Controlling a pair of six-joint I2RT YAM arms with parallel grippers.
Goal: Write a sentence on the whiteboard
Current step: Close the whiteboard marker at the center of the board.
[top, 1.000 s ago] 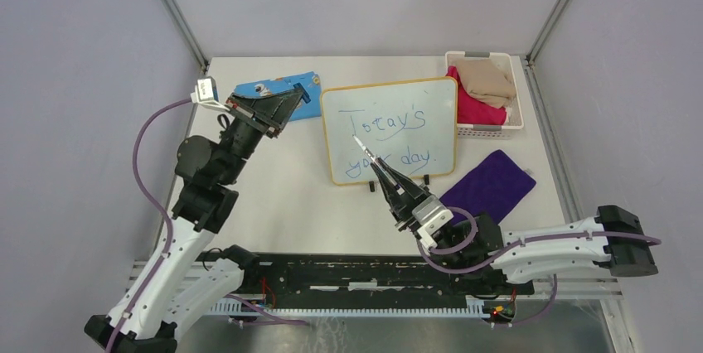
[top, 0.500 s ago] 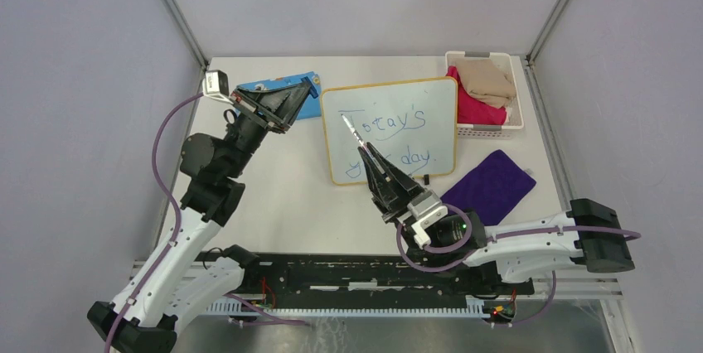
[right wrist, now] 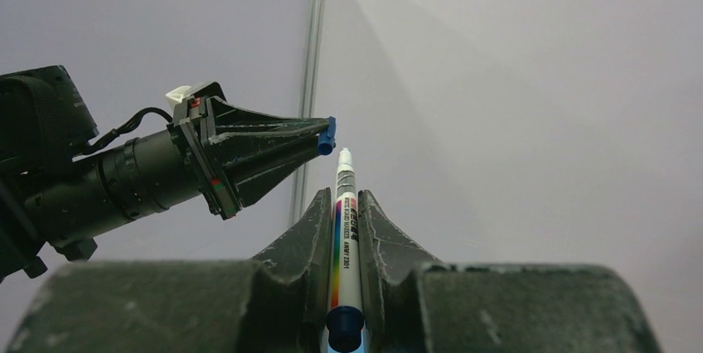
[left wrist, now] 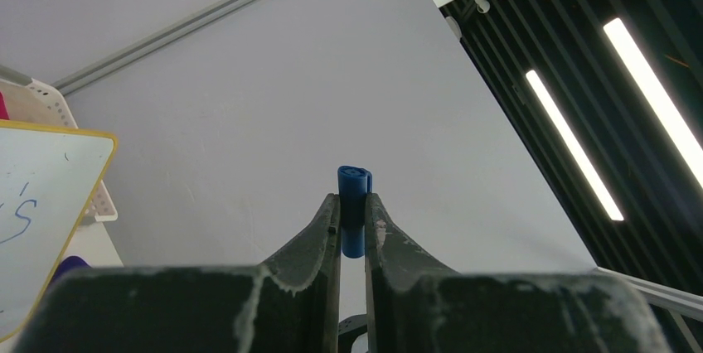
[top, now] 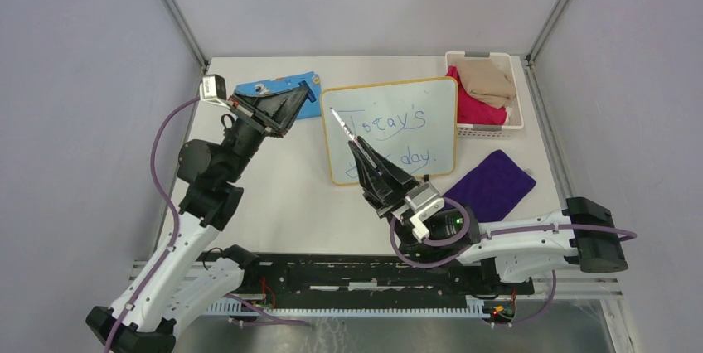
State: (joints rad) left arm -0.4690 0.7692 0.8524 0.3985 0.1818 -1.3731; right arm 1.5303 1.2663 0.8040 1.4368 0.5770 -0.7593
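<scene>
Overhead view looks down from behind; wrist views tilt upward, sharing the left end effector [left wrist: 352, 208].

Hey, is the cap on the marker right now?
No, the marker in the right tool shows a bare tip, and the blue cap sits pinched in the left tool.

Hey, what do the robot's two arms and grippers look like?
The left arm and right arm have white shells, black joints and a looping purple cable. The left gripper and right gripper have black, tapered fingers with whitish scuffs. A small green light glows on the right arm.
</scene>
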